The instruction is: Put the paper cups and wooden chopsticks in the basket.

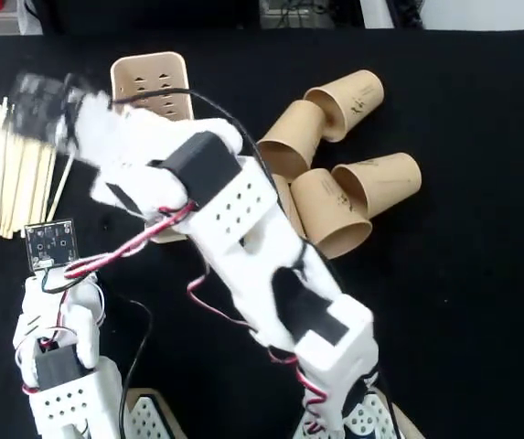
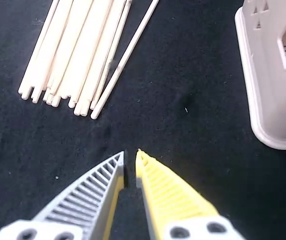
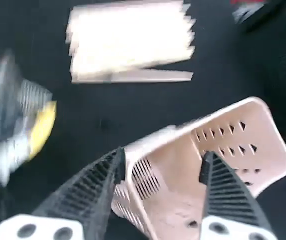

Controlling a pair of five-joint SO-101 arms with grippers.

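Several wooden chopsticks (image 1: 15, 169) lie in a bundle at the table's far left, with one loose stick (image 2: 125, 55) angled beside them. Several paper cups (image 1: 330, 215) lie on their sides right of centre. The pale slotted basket (image 1: 152, 82) sits between the two groups, partly under the right arm. My right gripper (image 3: 162, 157) is open and empty above the basket (image 3: 222, 145), and it looks blurred in the high view (image 1: 40, 102). My left gripper (image 2: 130, 156) is slightly open and empty, low over bare cloth just short of the chopsticks' near ends.
The table is covered in black cloth (image 1: 463, 302), bare on the right and at the front. The right arm's white body (image 1: 243, 229) crosses diagonally over the basket's near end. The basket's wall (image 2: 272, 75) stands close beside the left gripper.
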